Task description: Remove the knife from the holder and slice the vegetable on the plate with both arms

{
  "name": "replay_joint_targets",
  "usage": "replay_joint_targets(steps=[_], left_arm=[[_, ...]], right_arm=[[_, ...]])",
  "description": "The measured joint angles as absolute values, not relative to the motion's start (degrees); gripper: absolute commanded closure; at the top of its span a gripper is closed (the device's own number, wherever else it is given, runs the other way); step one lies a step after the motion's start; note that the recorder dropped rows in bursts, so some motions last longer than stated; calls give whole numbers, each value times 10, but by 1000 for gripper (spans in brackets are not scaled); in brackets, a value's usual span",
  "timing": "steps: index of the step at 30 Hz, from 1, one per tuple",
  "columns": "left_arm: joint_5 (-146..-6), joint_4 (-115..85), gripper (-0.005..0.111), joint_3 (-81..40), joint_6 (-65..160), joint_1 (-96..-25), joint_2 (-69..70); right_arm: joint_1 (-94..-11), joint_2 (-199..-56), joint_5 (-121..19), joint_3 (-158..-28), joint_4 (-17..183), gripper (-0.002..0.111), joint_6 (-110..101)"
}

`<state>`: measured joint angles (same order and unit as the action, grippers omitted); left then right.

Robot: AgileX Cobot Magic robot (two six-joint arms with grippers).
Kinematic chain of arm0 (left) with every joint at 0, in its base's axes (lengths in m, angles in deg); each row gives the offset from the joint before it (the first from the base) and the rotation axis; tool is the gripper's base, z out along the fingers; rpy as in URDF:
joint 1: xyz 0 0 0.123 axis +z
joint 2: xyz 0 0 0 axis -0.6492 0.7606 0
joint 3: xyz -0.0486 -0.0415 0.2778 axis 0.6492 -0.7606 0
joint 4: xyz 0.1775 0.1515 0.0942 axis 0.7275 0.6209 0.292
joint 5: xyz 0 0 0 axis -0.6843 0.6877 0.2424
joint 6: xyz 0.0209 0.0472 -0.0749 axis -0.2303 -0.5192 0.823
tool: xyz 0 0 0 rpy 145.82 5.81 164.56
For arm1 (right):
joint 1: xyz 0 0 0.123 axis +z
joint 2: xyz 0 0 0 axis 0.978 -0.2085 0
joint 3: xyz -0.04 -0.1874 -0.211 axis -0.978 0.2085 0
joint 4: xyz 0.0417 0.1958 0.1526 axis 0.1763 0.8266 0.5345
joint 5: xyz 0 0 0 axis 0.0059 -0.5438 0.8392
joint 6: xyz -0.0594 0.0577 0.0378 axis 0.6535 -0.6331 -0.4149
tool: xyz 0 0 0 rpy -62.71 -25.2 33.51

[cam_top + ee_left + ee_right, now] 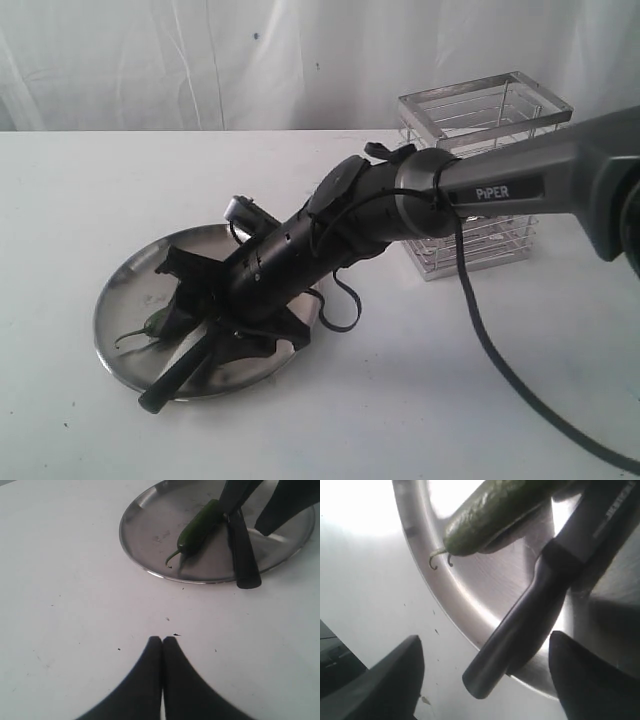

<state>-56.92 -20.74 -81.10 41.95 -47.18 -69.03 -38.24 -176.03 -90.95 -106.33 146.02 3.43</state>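
Fingers of the left arm hover pressed together, empty, over the white bench. The slim black knife lies on the round steel plate against the seemingly uncut green chili pepper; the right arm's fingers gape wide astride it, gripping nothing. Farthest, the chrome wire holder stands empty; slicing remains.

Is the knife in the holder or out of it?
Out: the knife rests on the plate with the chili, its handle overhanging the rim.
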Motion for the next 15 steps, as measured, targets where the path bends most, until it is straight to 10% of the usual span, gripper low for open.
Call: replay_joint_targets(steps=[15], left_arm=[[-569, -207, 107, -811, 420, -472, -690]], right_arm=[[-363, -1771, -848, -1063, 1466, 41, 27]])
